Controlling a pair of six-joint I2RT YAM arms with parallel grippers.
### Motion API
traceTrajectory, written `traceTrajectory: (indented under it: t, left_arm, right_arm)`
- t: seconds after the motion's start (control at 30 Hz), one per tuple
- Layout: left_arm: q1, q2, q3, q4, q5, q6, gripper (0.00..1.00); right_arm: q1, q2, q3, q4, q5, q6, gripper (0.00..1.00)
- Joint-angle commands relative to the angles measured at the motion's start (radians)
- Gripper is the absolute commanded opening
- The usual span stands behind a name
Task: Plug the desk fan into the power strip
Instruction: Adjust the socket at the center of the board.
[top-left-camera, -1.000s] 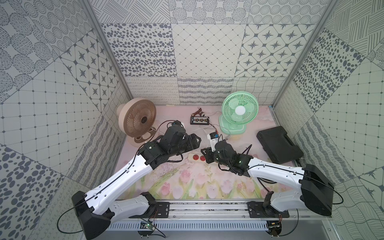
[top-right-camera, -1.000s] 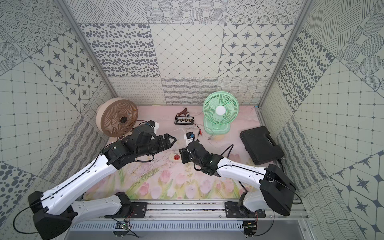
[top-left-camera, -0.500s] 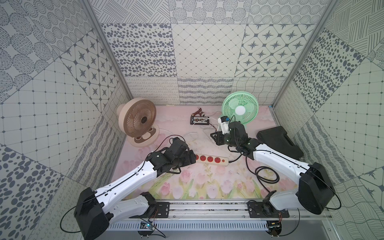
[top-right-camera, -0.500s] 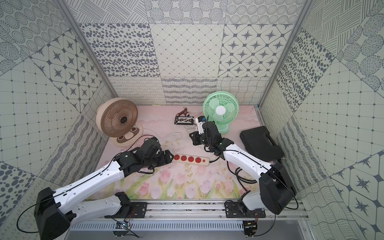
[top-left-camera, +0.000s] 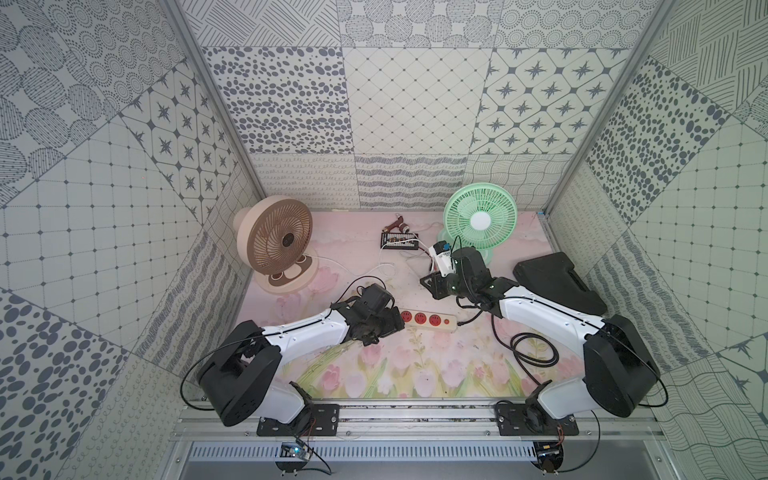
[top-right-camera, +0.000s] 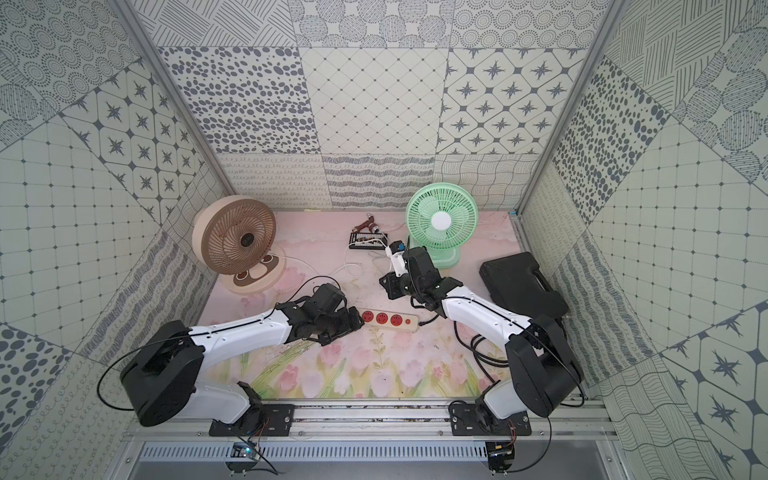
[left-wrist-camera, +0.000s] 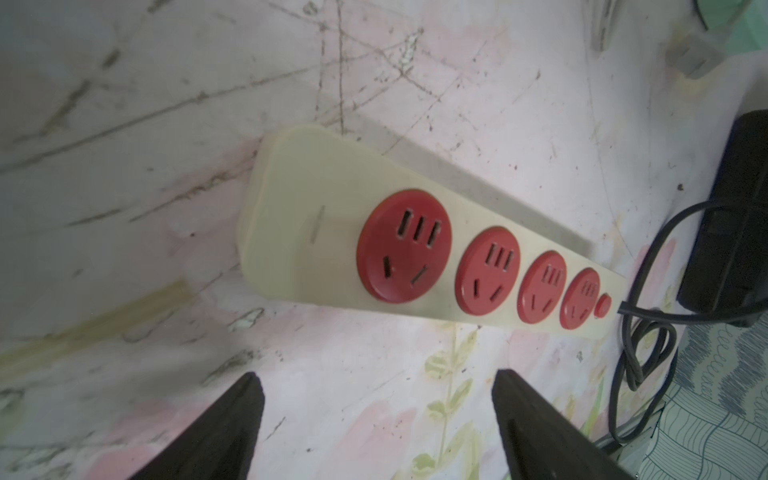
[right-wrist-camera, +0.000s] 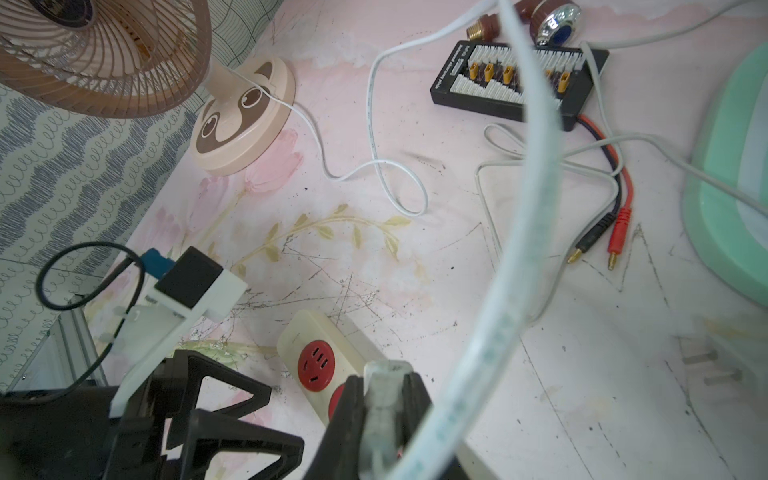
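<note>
Cord end gripped, strip not yet braced
Top views: power strip (top-left-camera: 428, 322) lies centrally, left gripper (top-left-camera: 390, 325) at its left end, right gripper (top-left-camera: 432, 286) on its far side. Left wrist: fingers (left-wrist-camera: 232, 424) spread before the strip, probably to steady it. Right wrist: fingers (right-wrist-camera: 345, 415) pinch the cord end (right-wrist-camera: 382, 399) of the brown fan (right-wrist-camera: 104, 54)

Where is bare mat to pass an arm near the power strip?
Free: the tulip-print mat between the power strip and front rail. Crowded: the back, between brown fan and green fan, with black board, leads and white cords; a black cord coil lies past the strip's button end.
</note>
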Motion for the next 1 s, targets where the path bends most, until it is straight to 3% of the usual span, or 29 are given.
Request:
traceTrajectory:
  t: [0.0,0.27,0.57,0.73,0.97]
  left_arm:
    - [0.037,0.113,0.043,0.212,0.083,-0.045,0.9]
    - [0.105,0.146,0.104,0.268,0.005,0.003,0.9]
    - [0.197,0.238,0.227,0.342,0.059,0.105,0.88]
    - [0.21,0.126,0.216,0.213,0.022,0.155,0.88]
    - [0.21,-0.163,0.088,0.043,-0.039,0.219,0.92]
  right_arm:
    - [-0.003,-0.027,-0.014,0.021,0.009,-0.045,0.0]
    - [-0.003,-0.043,-0.029,0.021,0.018,-0.061,0.0]
    - [-0.003,-0.039,-0.043,0.052,0.0,-0.067,0.0]
    - [0.001,-0.037,-0.049,0.075,-0.015,-0.069,0.0]
    - [0.074,-0.058,-0.069,0.132,0.102,-0.093,0.0]
